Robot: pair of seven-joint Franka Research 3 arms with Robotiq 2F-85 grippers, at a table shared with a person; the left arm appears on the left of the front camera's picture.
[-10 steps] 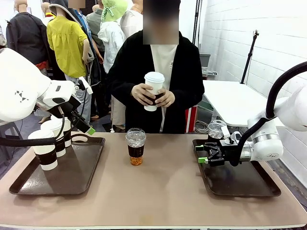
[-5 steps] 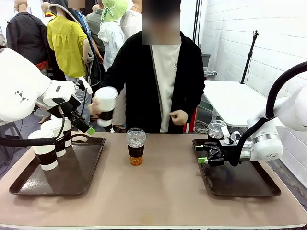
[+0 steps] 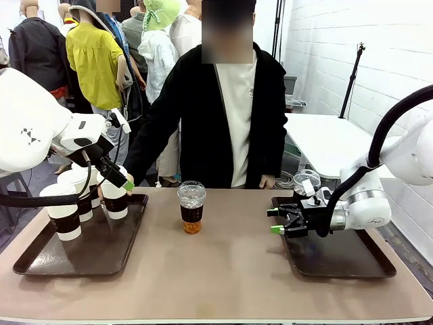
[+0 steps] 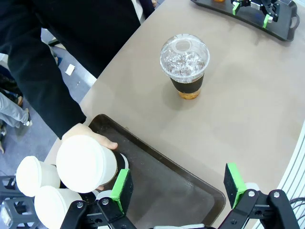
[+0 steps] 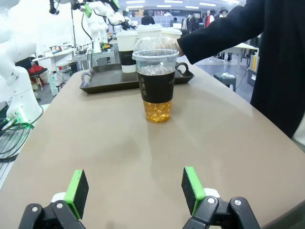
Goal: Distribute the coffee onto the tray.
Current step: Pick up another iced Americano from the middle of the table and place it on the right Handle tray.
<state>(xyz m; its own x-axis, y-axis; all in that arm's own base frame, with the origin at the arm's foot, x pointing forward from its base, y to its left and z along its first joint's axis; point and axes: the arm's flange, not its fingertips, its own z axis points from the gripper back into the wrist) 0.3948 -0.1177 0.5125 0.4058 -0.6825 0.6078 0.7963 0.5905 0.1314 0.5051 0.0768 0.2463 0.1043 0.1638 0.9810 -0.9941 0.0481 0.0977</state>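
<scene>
With the person's hand [image 4: 89, 136] wrapped round a white cup [image 4: 86, 164] on the left tray [image 3: 101, 250], your next job looks like the iced cup [image 3: 191, 210] mid-table, so push your right gripper [image 3: 273, 221], fingers spread wide, straight toward it.

I'm looking at a worktop [image 3: 230, 271] that is reading as smooth, matt beige laminate. The left tray [image 3: 108, 247] and the right tray [image 3: 352, 261] are showing dark plastic with a slight sheen. The iced drink cup [image 4: 185, 64] is gleaming as clear glossy plastic, with a matt black sleeve around it. The white paper cups [image 3: 62, 206] are looking matt, their lids smooth. The right gripper [image 5: 136, 191] is showing hard black plastic and matt green pads [image 5: 77, 187]. The person's sleeve [image 4: 43, 81] is reading as soft black cloth.
</scene>
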